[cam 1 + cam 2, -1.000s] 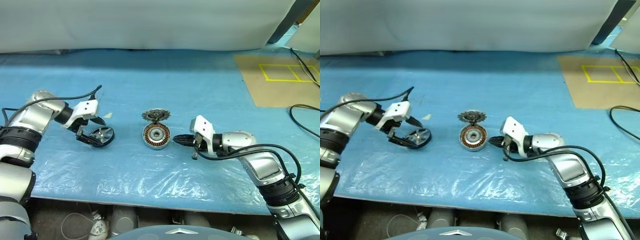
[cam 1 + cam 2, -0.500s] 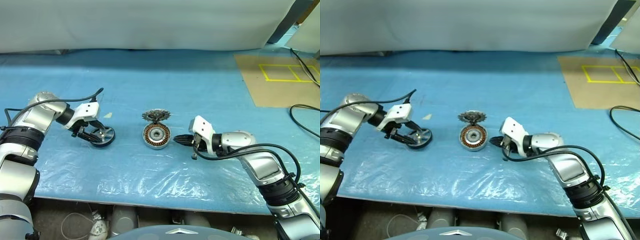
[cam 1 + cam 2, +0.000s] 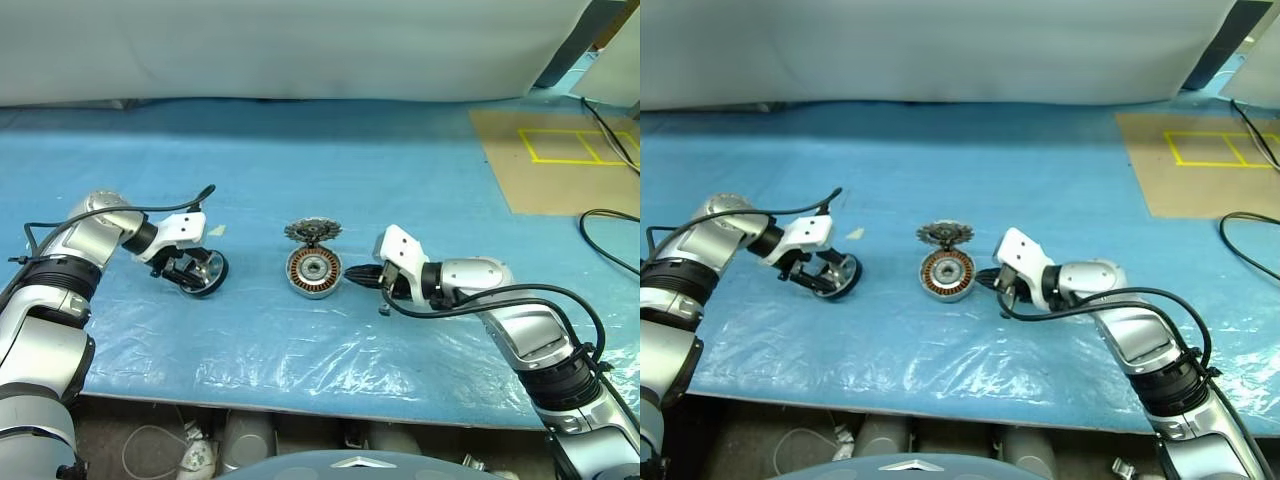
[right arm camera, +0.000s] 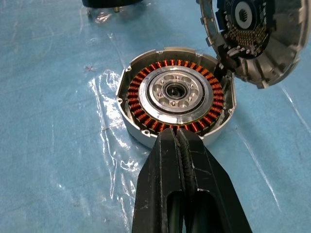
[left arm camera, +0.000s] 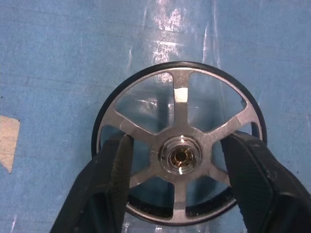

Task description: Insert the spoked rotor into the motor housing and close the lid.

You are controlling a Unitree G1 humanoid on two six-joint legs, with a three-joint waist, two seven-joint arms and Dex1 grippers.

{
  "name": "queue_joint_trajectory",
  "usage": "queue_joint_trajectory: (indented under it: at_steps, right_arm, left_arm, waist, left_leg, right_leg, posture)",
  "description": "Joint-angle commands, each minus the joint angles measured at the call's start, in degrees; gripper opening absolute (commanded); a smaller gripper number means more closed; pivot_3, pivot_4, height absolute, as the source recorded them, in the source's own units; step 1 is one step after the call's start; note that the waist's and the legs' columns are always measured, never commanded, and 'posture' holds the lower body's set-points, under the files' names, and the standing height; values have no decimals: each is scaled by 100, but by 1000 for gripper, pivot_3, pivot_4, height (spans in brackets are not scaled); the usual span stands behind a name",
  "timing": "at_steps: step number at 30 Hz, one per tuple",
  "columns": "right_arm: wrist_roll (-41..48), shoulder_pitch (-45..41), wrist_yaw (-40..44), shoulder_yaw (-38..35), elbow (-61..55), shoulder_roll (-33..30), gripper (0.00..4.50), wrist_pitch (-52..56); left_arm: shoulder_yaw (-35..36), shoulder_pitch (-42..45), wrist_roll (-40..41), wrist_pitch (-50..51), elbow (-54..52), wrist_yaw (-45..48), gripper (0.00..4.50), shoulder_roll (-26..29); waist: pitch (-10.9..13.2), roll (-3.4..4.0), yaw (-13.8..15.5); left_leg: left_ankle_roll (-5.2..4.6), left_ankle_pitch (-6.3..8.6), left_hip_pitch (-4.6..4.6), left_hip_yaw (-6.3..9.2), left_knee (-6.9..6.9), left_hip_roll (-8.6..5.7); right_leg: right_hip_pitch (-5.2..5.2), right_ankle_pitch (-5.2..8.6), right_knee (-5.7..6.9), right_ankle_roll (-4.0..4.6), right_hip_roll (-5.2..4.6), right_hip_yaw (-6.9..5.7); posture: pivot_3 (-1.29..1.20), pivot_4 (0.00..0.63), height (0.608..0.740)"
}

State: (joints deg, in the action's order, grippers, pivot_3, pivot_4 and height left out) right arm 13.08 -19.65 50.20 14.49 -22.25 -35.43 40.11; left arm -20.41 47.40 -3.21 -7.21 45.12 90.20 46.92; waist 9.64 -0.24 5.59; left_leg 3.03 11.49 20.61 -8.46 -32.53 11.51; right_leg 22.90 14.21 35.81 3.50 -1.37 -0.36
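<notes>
Straddling the spoked rotor (image 5: 179,154) with the left gripper (image 5: 177,182).
Fingers flank its hub, half-closed, grip uncertain; right gripper (image 4: 178,141), pinched shut, points at the motor housing (image 4: 176,95).

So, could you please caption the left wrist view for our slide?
Left gripper straddling the spoked rotor on the blue sheet, fingers either side of its hub.

Robotics lab/test bench: blue plastic-sheeted table (image 3: 300,170), white backdrop (image 3: 280,45) at 12 o'clock, yellow-taped table marks (image 3: 575,145) at 2.
</notes>
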Motion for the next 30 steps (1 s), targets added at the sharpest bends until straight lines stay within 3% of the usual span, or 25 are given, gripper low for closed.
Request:
queue_joint_trajectory:
  at_steps: [1,4,20,25,30]
  right_arm:
    - [167,-157,-53,-76,-357,14,0,199]
    - [273,-230,-61,-127,-452,-7,0,375]
    - [858,-295,83,-443,-364,163,0,29]
    - [1327,-221,-13,-763,-658,189,0,339]
    - [1697,260,-235,-991,-1141,88,0,719]
  left_arm:
    - [85,15,-84,-161,9,23,1906,9]
    - [155,-3,-142,-251,8,-108,1322,-48]
    - [429,-168,498,82,-875,230,1322,-184]
    - [605,-96,1268,959,-1809,230,1322,-347]
    - [409,-282,1499,1222,-2623,230,1322,-173]
  waist:
    - [-1,2,6]
    - [-2,4,18]
    - [-2,4,16]
    - [-1,2,19]
    - [-1,2,0]
  left_leg:
    - [0,0,-4,0,1,0]
    - [0,0,-17,0,1,9]
    - [0,0,-27,-2,6,14]
    - [0,0,-5,-1,-2,14]
    - [0,0,2,-1,7,10]
  right_leg:
    - [-4,0,0,0,-1,0]
    - [-18,0,-1,-1,-8,0]
    - [-26,0,-3,0,-10,0]
    - [-13,0,-2,0,-11,-3]
    - [-4,1,-7,2,-1,-4]
  posture:
    - [0,150,740]
    - [0,150,740]
    - [0,150,740]
    - [0,150,740]
    - [0,150,740]
